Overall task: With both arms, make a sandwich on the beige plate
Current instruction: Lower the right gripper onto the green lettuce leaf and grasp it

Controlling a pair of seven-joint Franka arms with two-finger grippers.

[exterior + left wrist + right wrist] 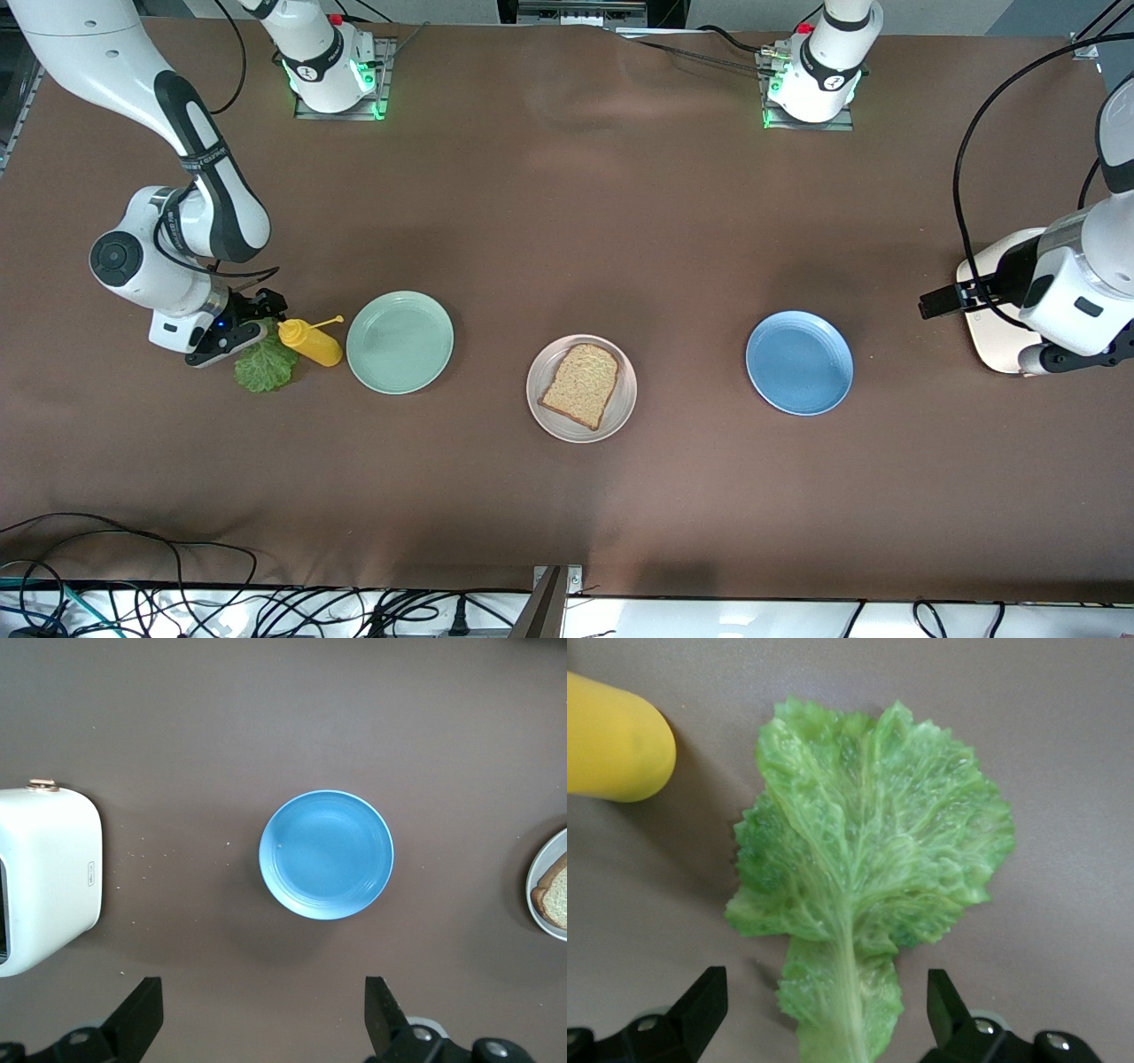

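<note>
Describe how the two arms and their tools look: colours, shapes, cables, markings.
Both arms are glossy white with rounded, jointed segments and black bands at the joints; the right arm's band carries small white lettering. Black cables loop along each arm. The bases glow green and show a small black emblem. The right tool and left tool are black two-finger units; their fingers are wedge-shaped, dark and matte.
</note>
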